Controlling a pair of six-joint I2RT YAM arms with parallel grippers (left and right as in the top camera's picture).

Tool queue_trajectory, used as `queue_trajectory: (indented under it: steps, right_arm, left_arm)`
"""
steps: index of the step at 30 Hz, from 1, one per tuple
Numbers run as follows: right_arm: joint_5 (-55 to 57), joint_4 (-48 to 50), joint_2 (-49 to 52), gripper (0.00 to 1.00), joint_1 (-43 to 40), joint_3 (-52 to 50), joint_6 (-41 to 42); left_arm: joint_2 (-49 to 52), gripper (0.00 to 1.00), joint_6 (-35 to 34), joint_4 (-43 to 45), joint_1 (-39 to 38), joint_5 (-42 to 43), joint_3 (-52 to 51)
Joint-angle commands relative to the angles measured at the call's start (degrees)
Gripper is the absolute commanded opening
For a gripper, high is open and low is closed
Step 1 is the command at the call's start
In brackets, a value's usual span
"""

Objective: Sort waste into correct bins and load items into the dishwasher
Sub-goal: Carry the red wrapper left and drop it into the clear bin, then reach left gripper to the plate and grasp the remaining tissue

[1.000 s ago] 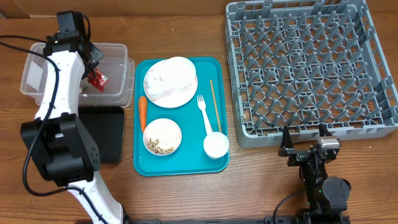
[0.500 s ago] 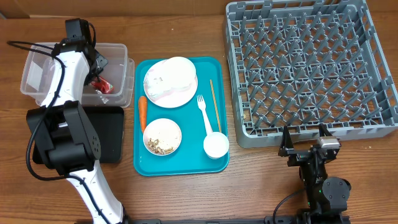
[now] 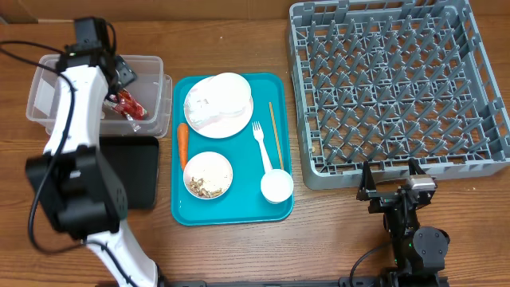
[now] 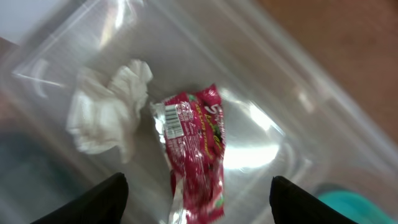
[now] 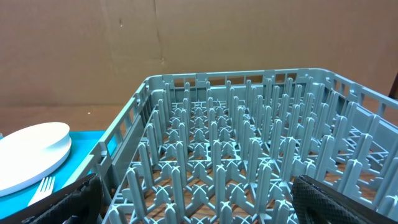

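**Wrapper down in the tub, fingers clear of it**

My left gripper (image 4: 200, 198) hangs over the clear rectangular plastic tub (image 3: 147, 58). Its fingers are spread wide and hold nothing. The red printed snack wrapper (image 4: 193, 149) lies loose on the tub floor between them, with the crumpled white napkin (image 4: 109, 115) to its left, just touching it or nearly so. My right gripper (image 5: 198, 202) is parked at six o'clock of the large grey plastic dish rack (image 3: 398, 80), fully spread and empty.

Seen from overhead, the tub sits at ten o'clock of the teal plastic tray (image 3: 239, 206), and the shallow black rectangular tray (image 3: 139, 171) at eight o'clock. The small orange carrot (image 3: 182, 143) lies along the teal tray's nine o'clock edge. The white bowl of beige rice-like scraps (image 3: 208, 175) sits near six o'clock.

Judging from here, a few things could go wrong:

- **The lift out:** the wrapper is light and crinkled. If I rise off-centre, a fingertip could catch it and flick it over the wall.
- **The tub:** it looks light, so a bump against its wall may shove it.
- **The carrot:** it lies hard against the tray rim, so one finger has little room and may land on the rim. The carrot is also round and could roll.
- **The scraps:** tipping that bowl could scatter grains onto the table.
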Motion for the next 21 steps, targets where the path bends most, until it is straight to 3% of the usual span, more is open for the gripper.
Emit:
queue_trajectory:
  steps: [1, 4, 8, 11, 13, 16, 21]
  right_arm:
    - [-0.1, 0.4, -0.7, 1.0, -0.3, -0.6, 0.0]
    - [-0.1, 0.4, -0.7, 1.0, -0.3, -0.6, 0.0]
    - [-0.1, 0.4, -0.7, 1.0, -0.3, -0.6, 0.0]
    - [-0.1, 0.4, -0.7, 1.0, -0.3, -0.6, 0.0]
    - [-0.1, 0.4, -0.7, 1.0, -0.3, -0.6, 0.0]
    - [-0.1, 0.4, -0.7, 1.0, -0.3, -0.6, 0.0]
    - [-0.1, 0.4, -0.7, 1.0, -0.3, -0.6, 0.0]
  left_arm:
    - [-8.7, 0.8, 1.4, -2.0, 0.3, 2.1, 1.4]
    - [-13.1, 0.79, 1.4, -6.7, 0.3, 9.4, 1.4]
    - [-15.3, 0.6, 6.7, -12.8, -0.9, 18.6, 1.4]
    - [-15.0, 0.53, 10.9, -17.6, -3.1, 20.7, 1.0]
    - [-15.0, 0.54, 13.7, -19.3, -5.2, 20.4, -0.3]
    - [-15.0, 0.66, 17.7, -19.8, -9.1, 20.3, -2.8]
    - [-15.0, 0.72, 18.1, -19.1, -16.1, 16.4, -5.7]
